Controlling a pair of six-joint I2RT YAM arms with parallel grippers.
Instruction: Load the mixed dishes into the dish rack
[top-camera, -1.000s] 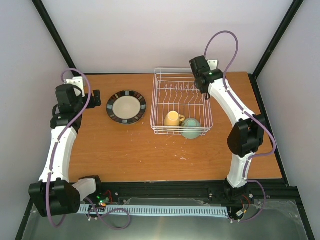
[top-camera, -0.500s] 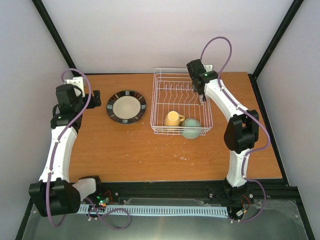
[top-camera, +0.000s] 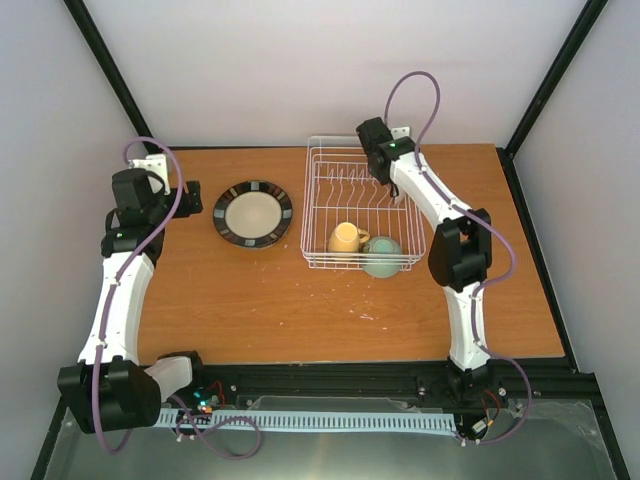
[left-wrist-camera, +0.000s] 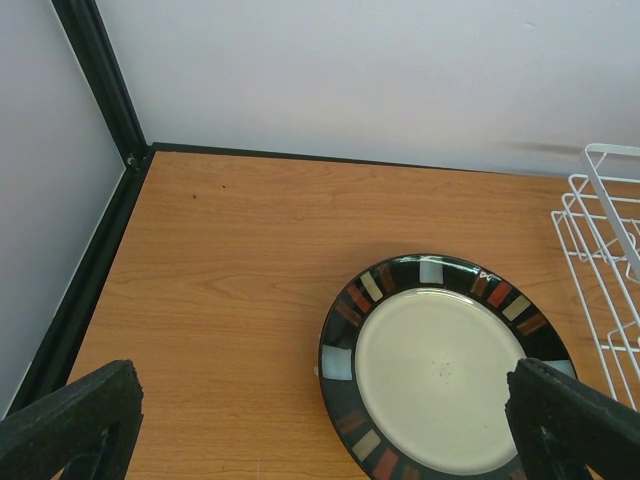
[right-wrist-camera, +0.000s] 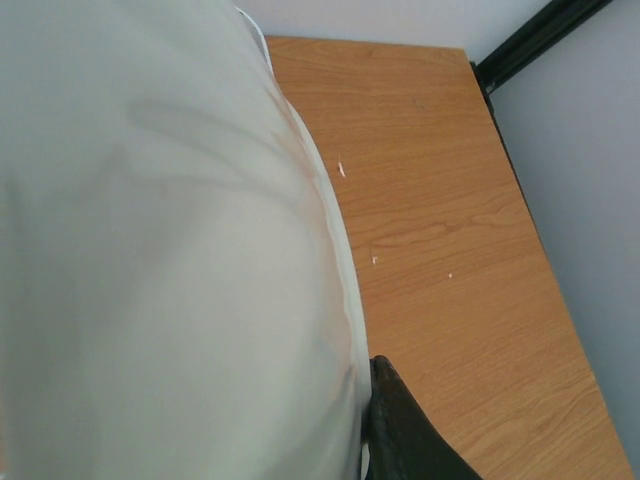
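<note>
Left gripper (left-wrist-camera: 320, 400) is held high at the far-left of the table (top-camera: 250, 300), spread wide. Both dark fingers (left-wrist-camera: 75, 420) are seen at the bottom corners of the wrist view with nothing between them. The cream plate with dark rim (left-wrist-camera: 440, 365) lies flat on the wood just ahead of it and is not touched; in the overhead view that plate (top-camera: 252, 212) sits just left of the dish rack (top-camera: 345, 185), apart from it. Right gripper (right-wrist-camera: 375, 400) is reached over the far part of the rack and is closed on a pale plate (right-wrist-camera: 170, 250) that fills most of its wrist view. One finger (right-wrist-camera: 400, 430) is pressed to the rim, the other is hidden behind the plate. The plate's pattern cannot be made out. Whether its lower edge is already between the prongs cannot be told. Yellow mug (top-camera: 345, 238) and pale green bowl (top-camera: 382, 256) are inside the rack at its near end, touching or nearly so – mug left, bowl at the near-right corner.
</note>
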